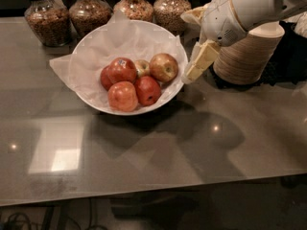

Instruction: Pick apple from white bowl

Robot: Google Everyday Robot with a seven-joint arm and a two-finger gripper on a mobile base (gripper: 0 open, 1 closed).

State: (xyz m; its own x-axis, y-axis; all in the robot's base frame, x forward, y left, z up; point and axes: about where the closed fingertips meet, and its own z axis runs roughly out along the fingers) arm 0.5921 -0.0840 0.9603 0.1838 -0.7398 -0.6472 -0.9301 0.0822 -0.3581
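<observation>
The white bowl (pixel 84 93), lined with crumpled white paper, stands on the table at centre left. It holds several apples. The pale yellow-green, red-blushed apple (pixel 163 67) lies at the right side of the pile, next to a small yellowish apple (pixel 142 67), with a deep red stickered apple (pixel 122 70) further left. My gripper (pixel 197 65) hangs just outside the bowl's right rim, pointing down and left, a short way right of the pale apple. It holds nothing and touches no apple.
Two more red apples (pixel 123 96) (pixel 147 90) lie at the bowl's front. Several glass jars (pixel 89 12) of grains line the back edge. A stack of beige paper bowls (pixel 244 54) stands right behind the gripper. The grey tabletop (pixel 158 157) stretches to the front.
</observation>
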